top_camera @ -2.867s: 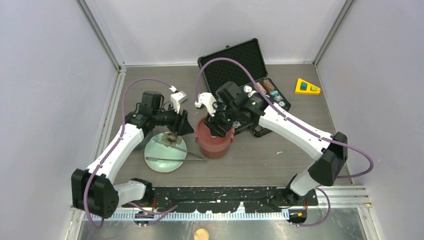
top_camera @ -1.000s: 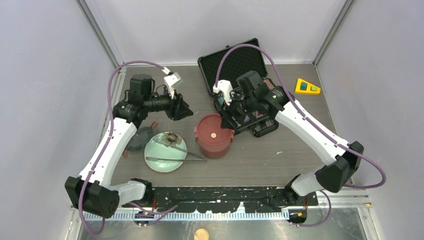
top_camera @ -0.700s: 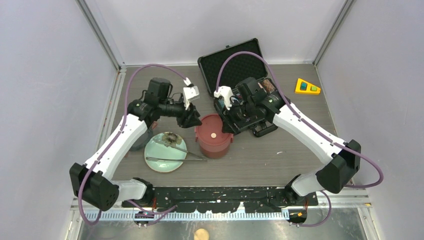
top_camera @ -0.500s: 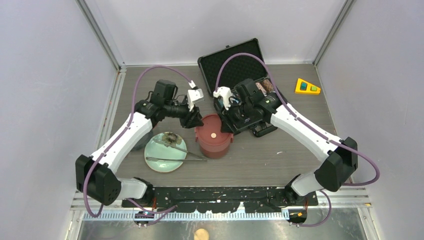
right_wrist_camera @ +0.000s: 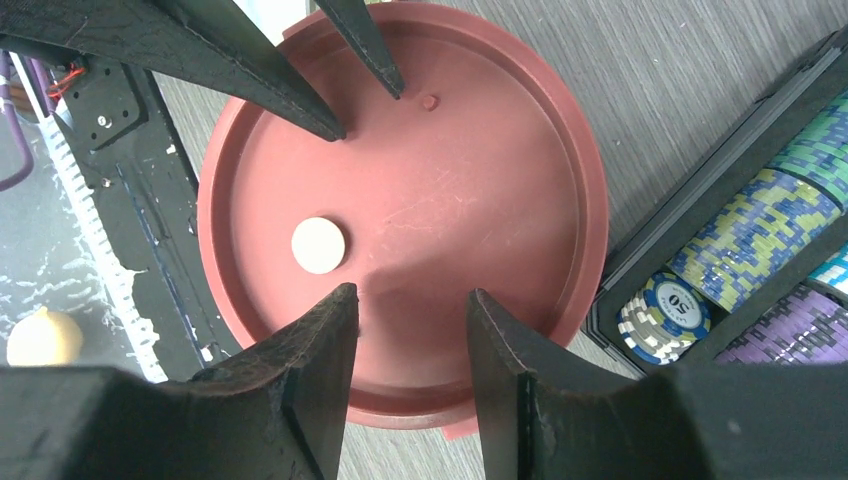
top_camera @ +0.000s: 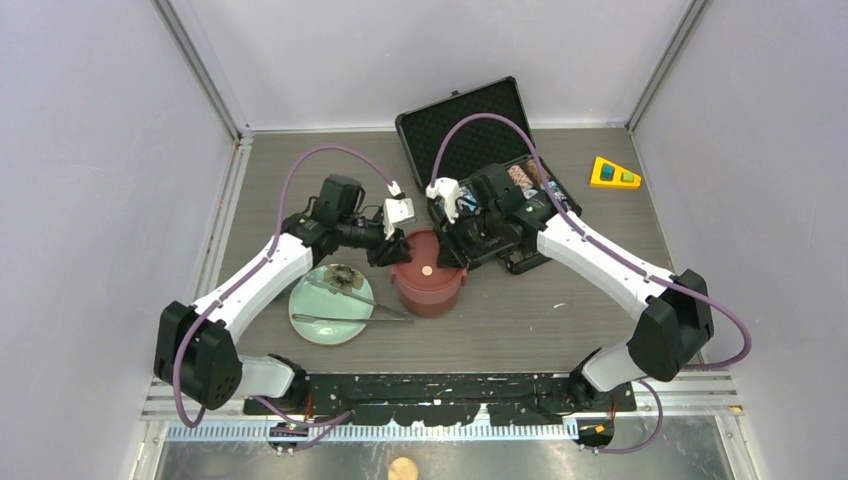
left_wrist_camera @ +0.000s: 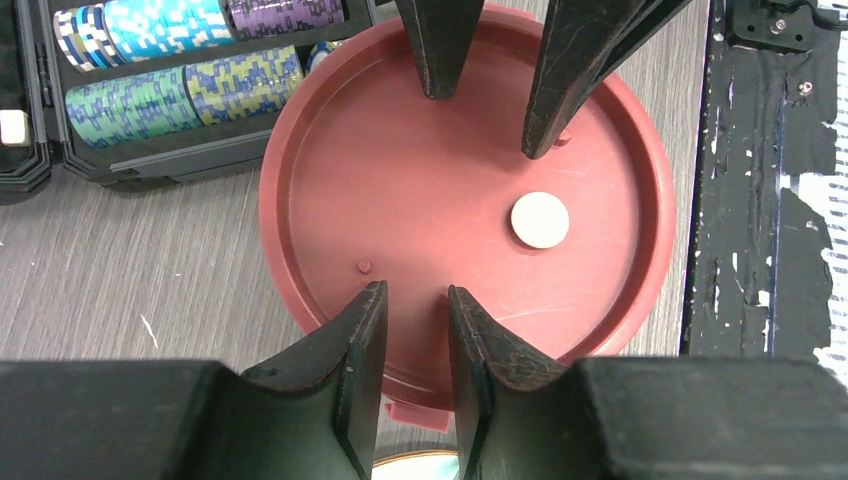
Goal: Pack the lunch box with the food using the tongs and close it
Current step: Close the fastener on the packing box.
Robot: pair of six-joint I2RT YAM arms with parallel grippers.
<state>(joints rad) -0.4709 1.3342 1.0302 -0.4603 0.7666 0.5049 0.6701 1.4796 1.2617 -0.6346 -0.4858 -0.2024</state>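
Silver tongs lie across the pale green plate just left of the lunch box. No gripper is on them. A dark flower design is printed at the plate's far side, and no food is left on the plate, so you have only the closing left to do.

Your left gripper hangs over the box's left rim. Its jaws are narrowly parted and there is nothing between them. I can't tell whether the tips touch the plastic.

The lunch box itself stands in the middle of the table with its flat red lid seated on top. A small pale disc rests on that lid; I can't tell if it is food or part of the lid.

Your right gripper comes in over the box's opposite rim, with its jaws parted wider and also empty. Its fingers point straight at the left pair. My reading is that you have bracketed the lid from both sides so you can press it down and close the box. Watch that the disc doesn't slide off if the lid tips.

Just right of and behind the box is the open black case of poker chips, which lies under your right forearm. Further right, well apart from the box, is a yellow wedge.
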